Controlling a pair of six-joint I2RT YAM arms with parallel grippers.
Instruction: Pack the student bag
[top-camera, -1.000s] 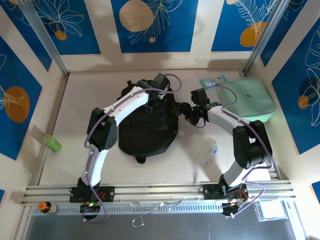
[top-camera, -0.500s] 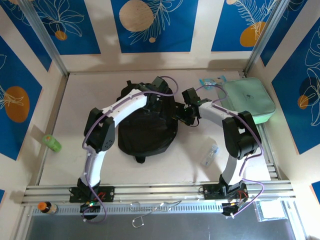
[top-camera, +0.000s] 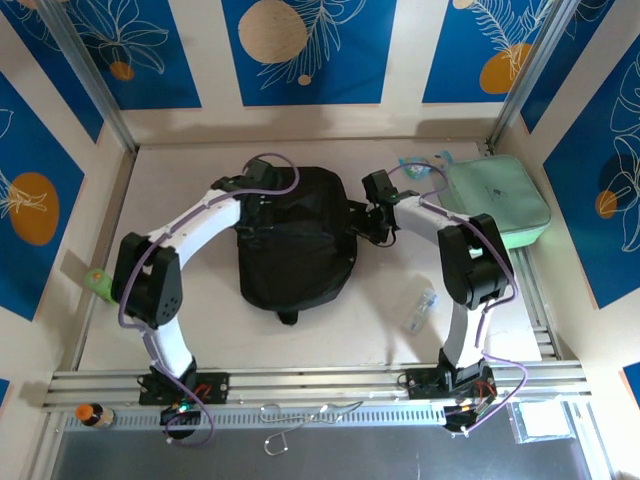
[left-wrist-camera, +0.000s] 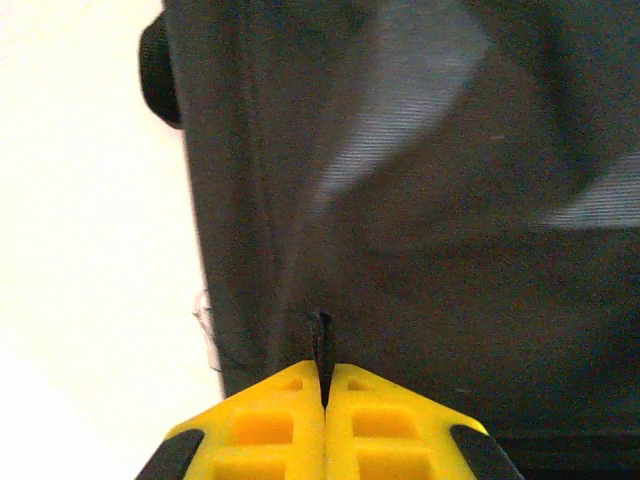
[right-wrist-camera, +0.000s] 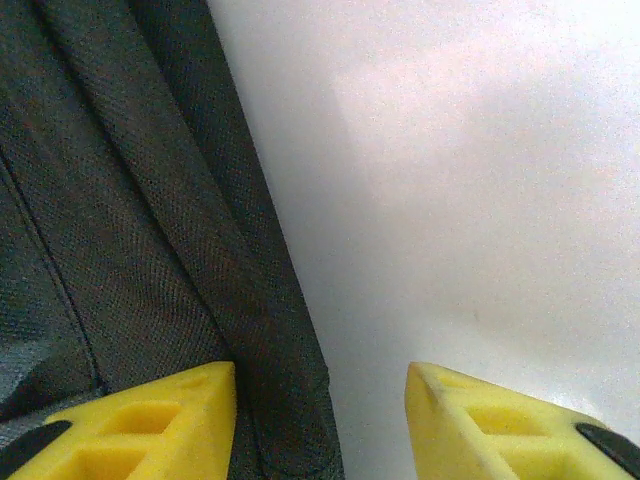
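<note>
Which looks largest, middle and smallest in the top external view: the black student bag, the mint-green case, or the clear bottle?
1. student bag, largest
2. mint-green case
3. clear bottle, plainly smallest

Robot lab: aluminium rails (top-camera: 320, 383), panelled table (top-camera: 180, 200)

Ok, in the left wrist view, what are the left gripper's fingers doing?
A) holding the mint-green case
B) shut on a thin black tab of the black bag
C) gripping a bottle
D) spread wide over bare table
B: the left gripper has its yellow fingers pressed together, with a thin black tab of the student bag pinched between them.
</note>
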